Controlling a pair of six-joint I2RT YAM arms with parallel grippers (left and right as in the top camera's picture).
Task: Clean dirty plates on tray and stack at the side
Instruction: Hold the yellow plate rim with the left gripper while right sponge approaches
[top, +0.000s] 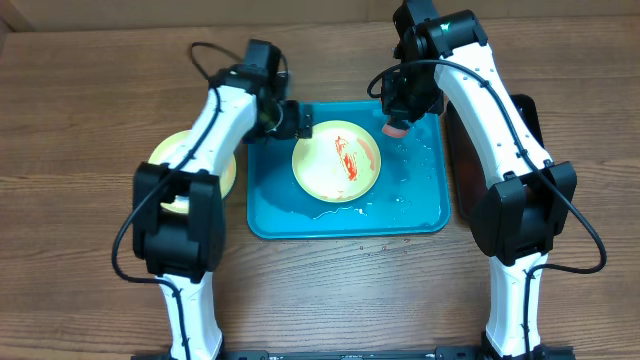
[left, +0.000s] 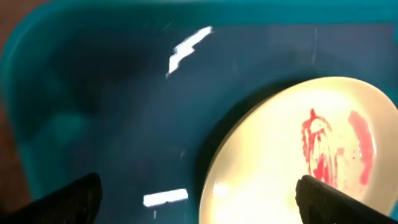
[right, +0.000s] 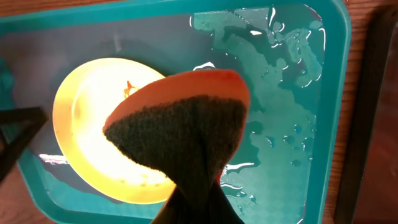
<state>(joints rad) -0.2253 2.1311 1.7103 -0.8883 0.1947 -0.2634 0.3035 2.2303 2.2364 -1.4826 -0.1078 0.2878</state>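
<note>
The sponge (right: 180, 124), pinched by the right gripper (right: 194, 208), hangs just right of the smeared plate (top: 337, 160); the left gripper (top: 300, 122), jaws spread, is beside its left rim.

Bright overhead light; white glare streaks on the wet tray (left: 93, 93); left wrist view blurred, plate (left: 273, 149) overexposed toward 6 o'clock.

Brown wooden table (top: 320, 300) bears the turquoise tray (top: 270, 215); a pale plate (top: 168, 148) lies left; a black tray (top: 460, 170) right
</note>
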